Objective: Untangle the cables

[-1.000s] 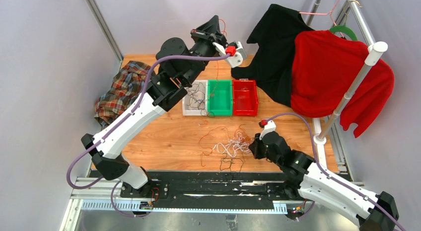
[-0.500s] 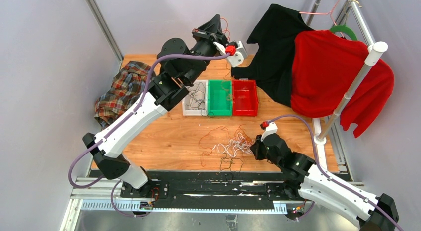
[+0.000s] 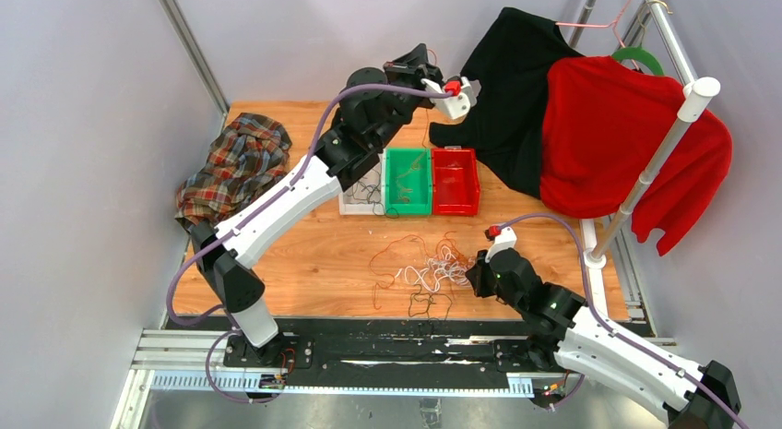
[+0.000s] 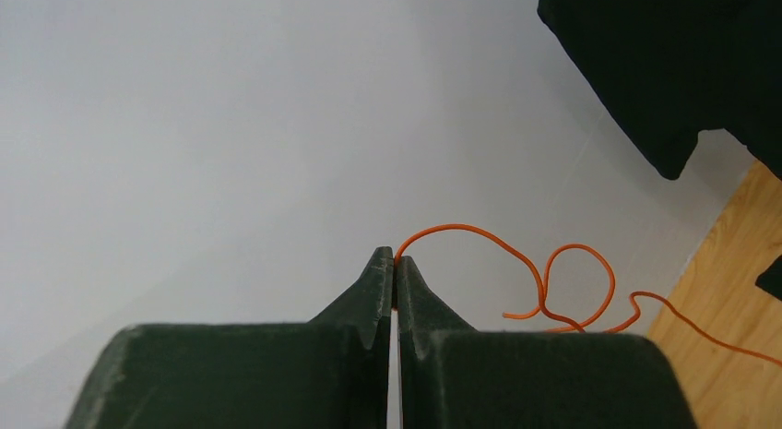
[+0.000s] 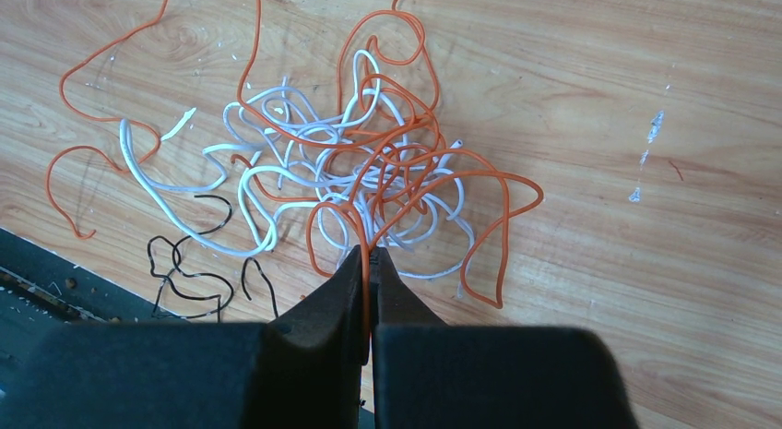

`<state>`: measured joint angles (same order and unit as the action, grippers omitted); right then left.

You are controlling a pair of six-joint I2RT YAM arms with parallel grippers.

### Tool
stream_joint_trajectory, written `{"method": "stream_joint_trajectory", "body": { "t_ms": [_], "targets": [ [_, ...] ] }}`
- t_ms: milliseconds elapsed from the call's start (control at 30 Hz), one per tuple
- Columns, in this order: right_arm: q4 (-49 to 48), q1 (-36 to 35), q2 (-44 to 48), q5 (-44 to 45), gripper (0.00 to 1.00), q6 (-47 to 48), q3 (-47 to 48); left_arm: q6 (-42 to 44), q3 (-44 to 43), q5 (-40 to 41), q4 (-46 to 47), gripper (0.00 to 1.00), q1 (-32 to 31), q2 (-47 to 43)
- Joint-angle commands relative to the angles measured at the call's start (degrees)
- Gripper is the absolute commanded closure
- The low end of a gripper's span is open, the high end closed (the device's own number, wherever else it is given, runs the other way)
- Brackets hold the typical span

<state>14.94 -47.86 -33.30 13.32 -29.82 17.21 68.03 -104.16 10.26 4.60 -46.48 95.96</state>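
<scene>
The cables lie in a tangle [image 3: 429,272] of orange, white and black wires on the wooden table in front of the bins. My right gripper [image 5: 369,254] rests at the tangle's near right edge [image 3: 472,268], shut on an orange cable [image 5: 364,221] that runs up into the knot [image 5: 369,161]. White loops [image 5: 249,180] and a black wire [image 5: 184,281] spread to the left. My left gripper [image 4: 395,258] is raised high near the back wall [image 3: 426,53]. It is shut on the end of another orange cable [image 4: 461,228], which curls off to the right.
A white tray [image 3: 355,206], a green bin [image 3: 408,208] and a red bin [image 3: 456,208] stand side by side behind the tangle, the white tray with wires inside. A plaid cloth [image 3: 231,166] lies at the left; black [image 3: 516,78] and red [image 3: 627,143] garments hang at the right.
My left arm has stretched out and swung to the right along the back wall, carrying its orange cable. The right gripper and the tangle have stayed put.
</scene>
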Motion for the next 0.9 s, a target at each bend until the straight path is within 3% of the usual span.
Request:
{"method": "stream_joint_trajectory", "body": {
  "t_ms": [0,533,867],
  "targets": [
    [0.2,0.6,0.8,1.0,0.99,-0.8,-0.5,-2.8,-0.1,-0.3,3.0,1.0,1.8,0.7],
    [-0.3,0.6,1.1,1.8,0.99,-2.0,-0.4,-20.3,9.6,2.0,-19.5,1.0,2.7,0.7],
    [-2.3,0.6,0.0,1.5,0.99,-4.1,-0.8,-26.1,3.5,-1.2,-28.0,1.0,2.7,10.8]
  ]
}}
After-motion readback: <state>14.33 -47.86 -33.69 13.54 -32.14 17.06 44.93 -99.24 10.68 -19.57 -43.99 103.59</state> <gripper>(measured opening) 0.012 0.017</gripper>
